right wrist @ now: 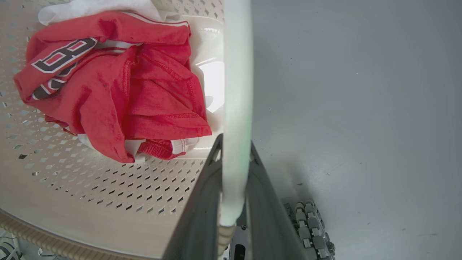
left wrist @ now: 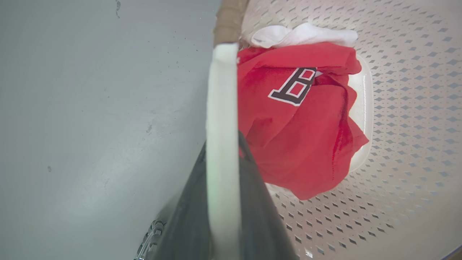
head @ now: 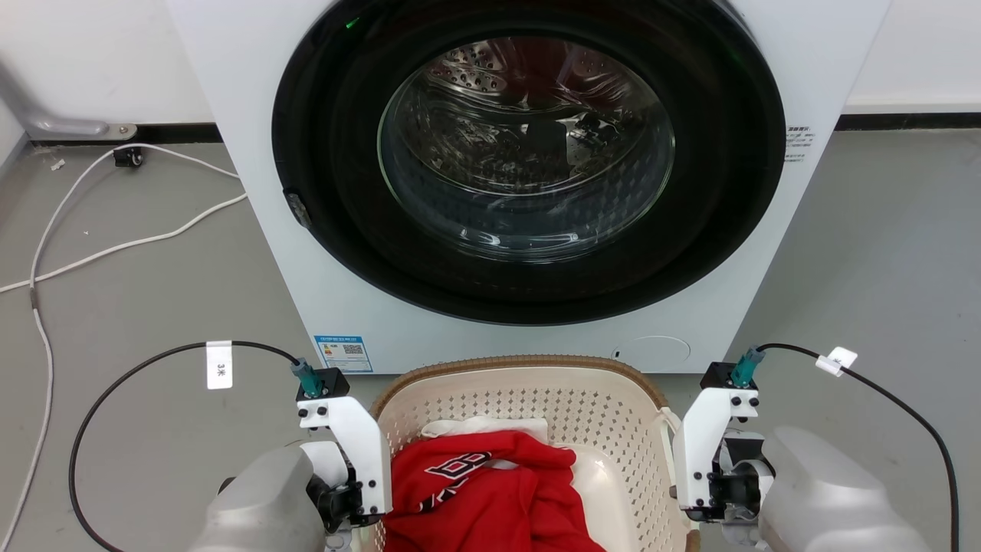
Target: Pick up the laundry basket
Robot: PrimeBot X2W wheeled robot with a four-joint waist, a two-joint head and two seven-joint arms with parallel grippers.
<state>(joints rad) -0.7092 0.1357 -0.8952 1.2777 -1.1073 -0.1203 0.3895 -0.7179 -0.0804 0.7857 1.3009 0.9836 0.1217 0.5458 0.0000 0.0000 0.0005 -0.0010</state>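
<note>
Before the white front-loading washer [head: 766,253]: cream-white perforated plastic laundry basket [head: 529,402].
Left gripper [left wrist: 223,144]: jaws closed on white loop handle [left wrist: 222,90].
Right gripper [right wrist: 235,144]: jaws closed on other handle [right wrist: 236,72], for a level lift.

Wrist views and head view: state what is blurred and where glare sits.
Left wrist view: white loop handle in the left claw blurred, crumpled red jersey sharp. Right wrist view: its white handle equally blurred, glare on the cream perforated plastic laundry basket floor. Head view: reflections across the washer's round glass door.
</note>
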